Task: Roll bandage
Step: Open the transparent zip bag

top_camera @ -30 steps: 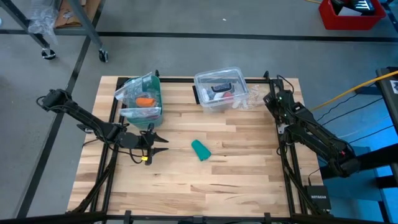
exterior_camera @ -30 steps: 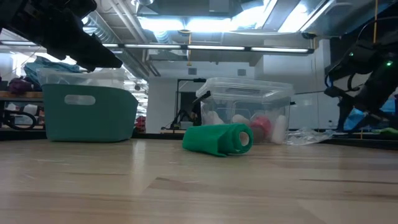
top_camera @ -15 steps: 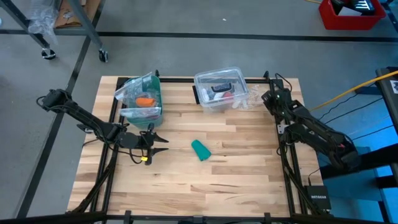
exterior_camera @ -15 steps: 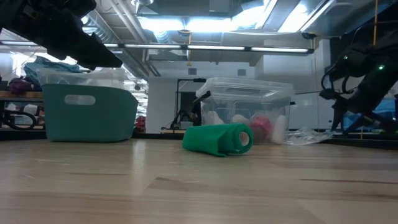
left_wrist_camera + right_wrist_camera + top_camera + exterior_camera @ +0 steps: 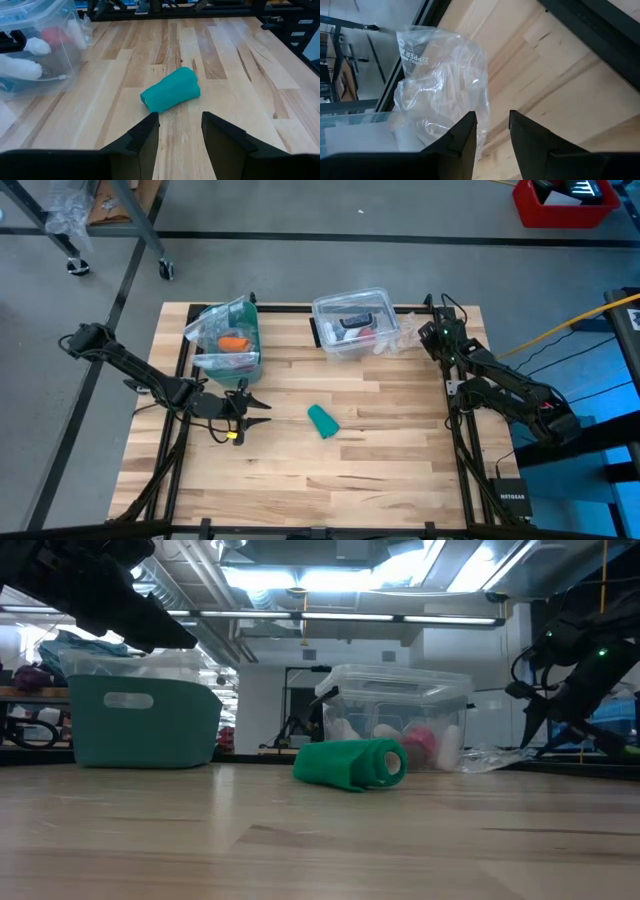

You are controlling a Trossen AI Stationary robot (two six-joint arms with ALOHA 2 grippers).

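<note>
The bandage [image 5: 322,420] is a teal roll lying on its side on the wooden table, near the middle; the low view shows its spiral end [image 5: 390,762]. My left gripper [image 5: 180,132] stands open to the table's left of the bandage [image 5: 171,90], pointing at it with a bare stretch of table between. My right gripper [image 5: 492,132] is open at the table's far right corner [image 5: 434,332], pointing down at a clear zipper bag [image 5: 445,85], with nothing between its fingers.
A teal bin [image 5: 228,340] holding an orange item [image 5: 232,341] stands at the far left. A clear plastic box [image 5: 352,323] stands at the far middle, with the zipper bag [image 5: 405,335] beside it. Black frame rails run along the table's edges.
My right gripper has moved a little toward the table's far edge and the zipper bag, dipping slightly. The bandage has stayed where it was.
</note>
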